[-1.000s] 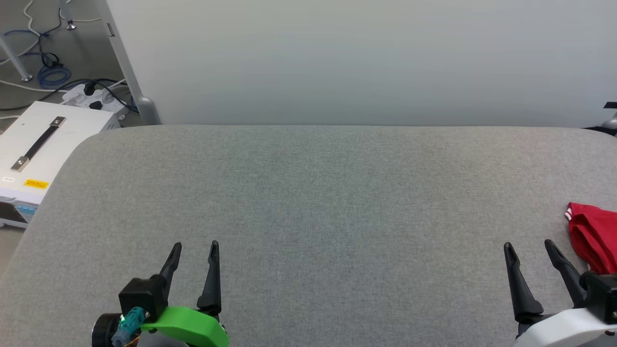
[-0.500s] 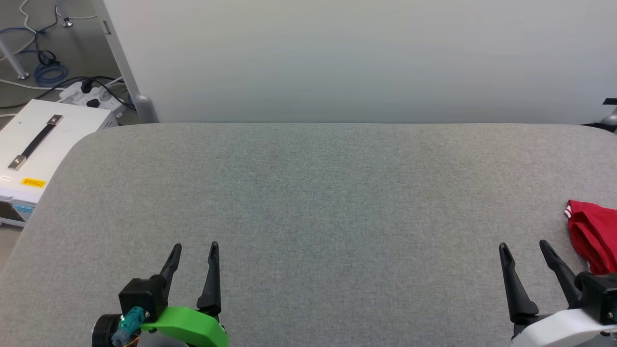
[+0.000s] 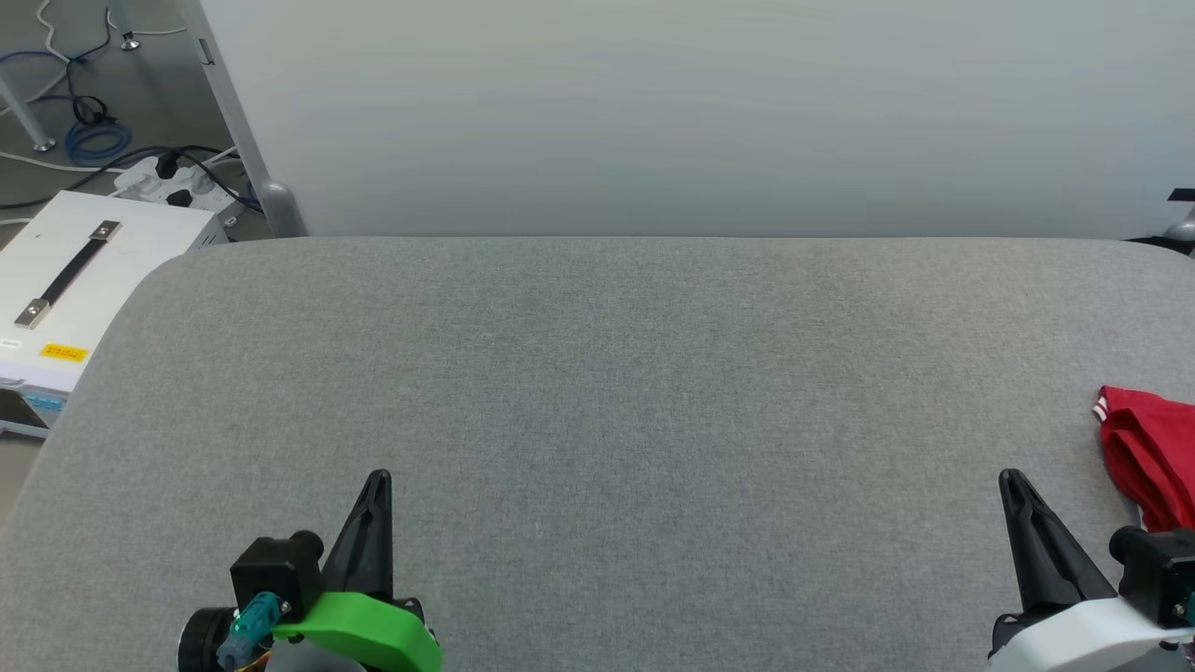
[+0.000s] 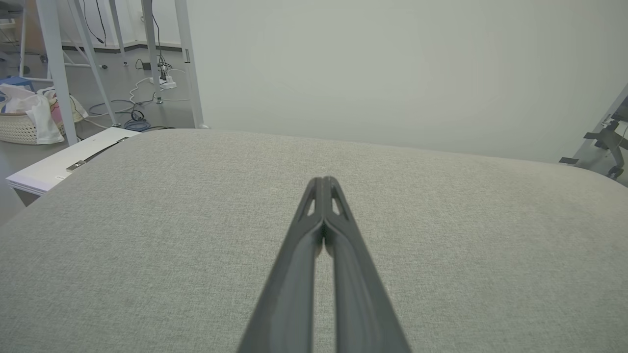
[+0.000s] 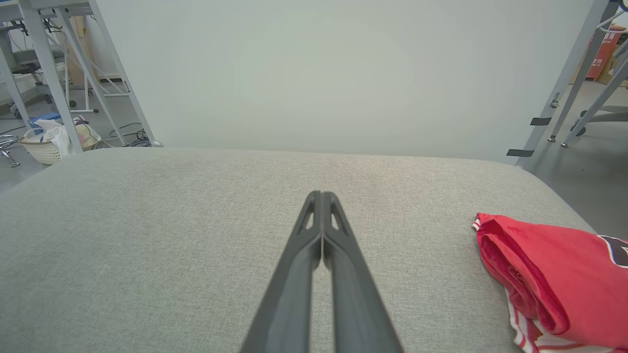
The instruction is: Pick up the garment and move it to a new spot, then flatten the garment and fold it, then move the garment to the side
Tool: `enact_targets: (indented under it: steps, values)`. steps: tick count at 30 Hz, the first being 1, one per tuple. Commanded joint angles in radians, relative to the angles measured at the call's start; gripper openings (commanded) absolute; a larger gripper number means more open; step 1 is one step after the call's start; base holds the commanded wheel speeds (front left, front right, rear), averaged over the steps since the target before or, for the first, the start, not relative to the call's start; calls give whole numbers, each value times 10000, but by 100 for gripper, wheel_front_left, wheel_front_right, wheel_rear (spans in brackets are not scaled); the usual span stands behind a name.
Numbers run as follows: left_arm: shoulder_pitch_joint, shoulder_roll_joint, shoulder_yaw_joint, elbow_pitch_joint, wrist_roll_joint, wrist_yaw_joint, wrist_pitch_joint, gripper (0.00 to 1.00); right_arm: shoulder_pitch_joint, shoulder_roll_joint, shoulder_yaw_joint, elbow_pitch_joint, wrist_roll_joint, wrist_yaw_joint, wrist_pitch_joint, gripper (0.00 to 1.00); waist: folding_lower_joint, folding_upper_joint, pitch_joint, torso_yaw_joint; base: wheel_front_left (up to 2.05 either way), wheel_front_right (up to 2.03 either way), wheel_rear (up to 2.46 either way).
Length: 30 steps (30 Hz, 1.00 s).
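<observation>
Two grippers are poised over the grey fabric worktop [image 3: 597, 373], the left gripper [image 3: 378, 478] and the right gripper [image 3: 1010, 476], each with its jaws pressed tight together and holding nothing. At the worktop's right edge the garment [image 3: 1146, 453] lies folded in a red stack, near the right gripper but apart from it, with bare grey cloth between them. Off the left edge stands a white case [image 3: 89, 280] with a black handle, a power strip [image 3: 177, 182] and cables [image 3: 93, 140] lie on the floor behind it, and a pale panel [image 3: 653, 112] rises along the far side.
</observation>
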Motion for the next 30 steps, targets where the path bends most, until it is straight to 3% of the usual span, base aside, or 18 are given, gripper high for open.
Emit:
enact_targets:
  steps: [1,30]
  values:
    - [-4,-97,102,-12,186,-83,51,0,-80,5,19,84,-60,0,-45,0,0,0,5,-3,0,0,0]
    - [-29,-764,985,-157,1396,-576,611,0,-607,34,126,830,-405,-2,-318,0,0,0,103,-61,0,0,0]
